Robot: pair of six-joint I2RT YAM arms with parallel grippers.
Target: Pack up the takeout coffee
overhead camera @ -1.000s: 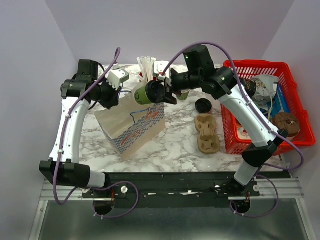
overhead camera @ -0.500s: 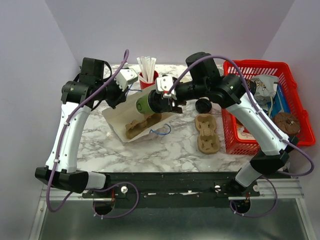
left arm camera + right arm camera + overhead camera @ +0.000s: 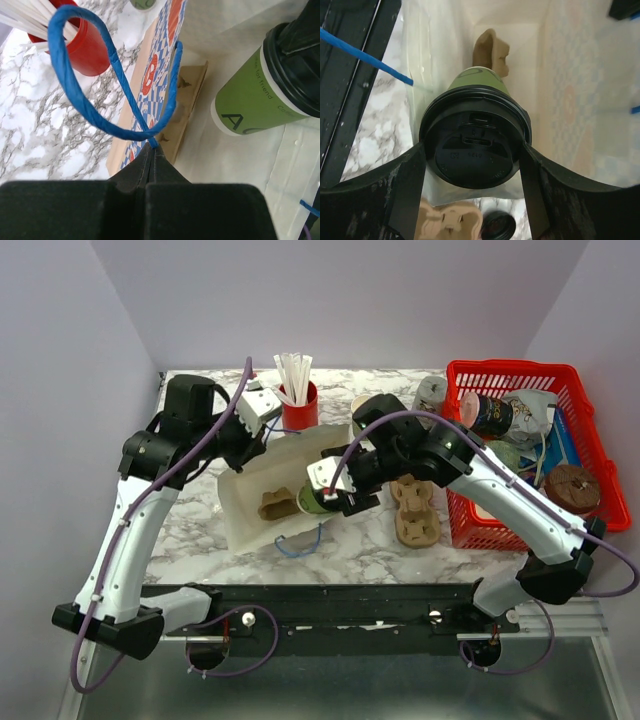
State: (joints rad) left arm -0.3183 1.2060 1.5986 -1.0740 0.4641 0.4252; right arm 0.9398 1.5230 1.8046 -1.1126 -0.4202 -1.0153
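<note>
Since a second ago, the paper bag has tilted so that its open top faces the camera above. Its mouth now gapes toward the right arm, which has come down a little to it.

The left gripper is clenched tight on the bag's blue handle, lifting that edge to hold the mouth wide. The right gripper grasps the coffee cup by its black lid, one finger on each side. The cup lies sideways with its green body just inside the bag opening, base pointing inward. A brown pulp tray already sits deeper in the bag.

Packing looks well along, with the cup lidded and entering. What is probably left is seating it further in and letting go.
</note>
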